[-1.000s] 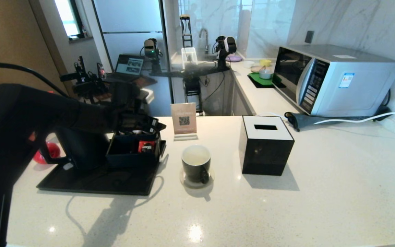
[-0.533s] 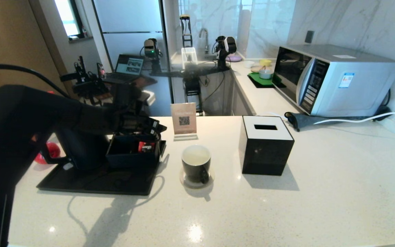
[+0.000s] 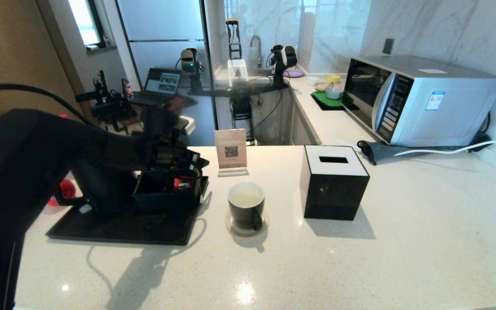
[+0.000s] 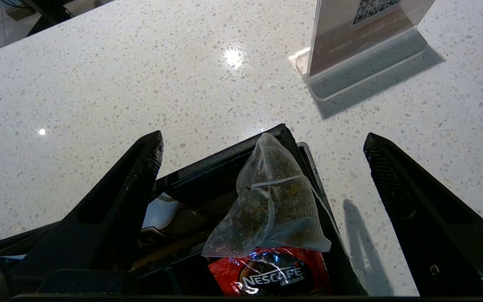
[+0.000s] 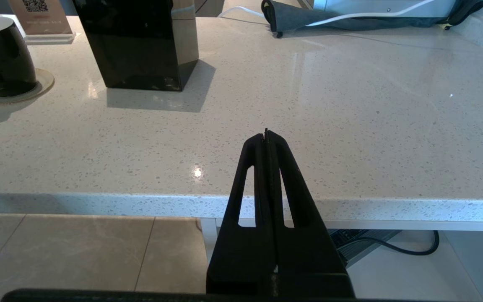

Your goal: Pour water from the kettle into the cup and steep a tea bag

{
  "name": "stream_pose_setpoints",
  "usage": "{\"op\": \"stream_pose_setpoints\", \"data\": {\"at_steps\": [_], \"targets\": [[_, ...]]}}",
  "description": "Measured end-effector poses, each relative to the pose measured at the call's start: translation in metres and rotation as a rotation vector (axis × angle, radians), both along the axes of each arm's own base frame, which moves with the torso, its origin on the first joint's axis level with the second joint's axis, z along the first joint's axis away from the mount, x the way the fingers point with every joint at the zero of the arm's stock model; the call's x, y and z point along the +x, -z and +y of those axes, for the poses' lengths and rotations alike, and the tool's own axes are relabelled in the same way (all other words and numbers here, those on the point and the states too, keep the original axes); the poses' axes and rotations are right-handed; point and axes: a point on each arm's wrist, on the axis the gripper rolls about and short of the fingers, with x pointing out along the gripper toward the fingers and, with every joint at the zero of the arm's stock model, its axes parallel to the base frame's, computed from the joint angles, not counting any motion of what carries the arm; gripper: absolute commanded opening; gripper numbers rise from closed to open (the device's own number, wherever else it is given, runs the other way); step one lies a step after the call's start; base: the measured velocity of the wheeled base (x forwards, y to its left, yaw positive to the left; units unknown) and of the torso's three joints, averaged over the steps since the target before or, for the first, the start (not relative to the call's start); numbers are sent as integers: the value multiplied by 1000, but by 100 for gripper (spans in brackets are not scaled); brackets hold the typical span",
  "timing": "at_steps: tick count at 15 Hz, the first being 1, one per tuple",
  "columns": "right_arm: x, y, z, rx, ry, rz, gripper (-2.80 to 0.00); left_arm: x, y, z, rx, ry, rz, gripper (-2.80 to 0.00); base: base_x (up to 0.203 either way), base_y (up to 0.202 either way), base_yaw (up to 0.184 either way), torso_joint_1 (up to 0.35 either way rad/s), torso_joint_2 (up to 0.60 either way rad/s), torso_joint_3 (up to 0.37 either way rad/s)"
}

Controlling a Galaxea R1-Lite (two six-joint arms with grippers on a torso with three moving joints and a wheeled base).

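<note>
The black cup (image 3: 246, 206) with a white inside stands on a round coaster mid-counter, also in the right wrist view (image 5: 0, 58); whether it holds water I cannot tell. The black kettle (image 3: 101, 189) sits on the tray at the left, largely hidden behind my left arm. A mesh pyramid tea bag (image 4: 266, 201) leans in the corner of a black organiser box (image 3: 166, 193). My left gripper (image 4: 262, 138) hangs open just above it, one finger on each side, touching nothing. My right gripper (image 5: 266, 132) is shut and empty, low by the counter's front edge.
The black tray (image 3: 123, 228) carries the kettle and the box. A red Nescafé sachet (image 4: 271, 277) lies under the tea bag. A QR sign (image 3: 230, 150) stands behind the cup, a black tissue box (image 3: 334, 185) to its right. A microwave (image 3: 420, 99) sits at the back right.
My left arm has shifted slightly over the organiser box, its gripper still open. The cup, kettle and right gripper have not moved.
</note>
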Motion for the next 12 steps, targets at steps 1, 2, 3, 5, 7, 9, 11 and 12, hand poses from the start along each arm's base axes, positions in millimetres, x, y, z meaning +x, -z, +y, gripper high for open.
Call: {"op": "stream_pose_setpoints", "data": {"at_steps": [1, 2, 3, 5, 7, 9, 11, 12], "targets": [[0, 0, 0, 0, 0, 0, -280, 0, 1, 0, 0, 1, 2, 0, 0, 0, 0, 0, 0, 0], [0, 0, 0, 0, 0, 0, -280, 1, 2, 0, 1, 1, 5, 0, 0, 0, 0, 0, 0, 0], [0, 0, 0, 0, 0, 0, -280, 1, 3, -1, 1, 2, 7, 0, 0, 0, 0, 0, 0, 0], [0, 0, 0, 0, 0, 0, -280, 1, 5, -1, 1, 2, 11, -280, 0, 0, 0, 0, 0, 0], [0, 0, 0, 0, 0, 0, -280, 3, 5, -1, 0, 3, 6, -280, 0, 0, 0, 0, 0, 0], [0, 0, 0, 0, 0, 0, -280, 7, 3, -2, -2, 1, -8, -280, 0, 0, 0, 0, 0, 0], [0, 0, 0, 0, 0, 0, -280, 11, 2, -3, -4, 1, -21, -280, 0, 0, 0, 0, 0, 0], [0, 0, 0, 0, 0, 0, -280, 12, 2, -3, -3, 2, -24, -280, 0, 0, 0, 0, 0, 0]]}}
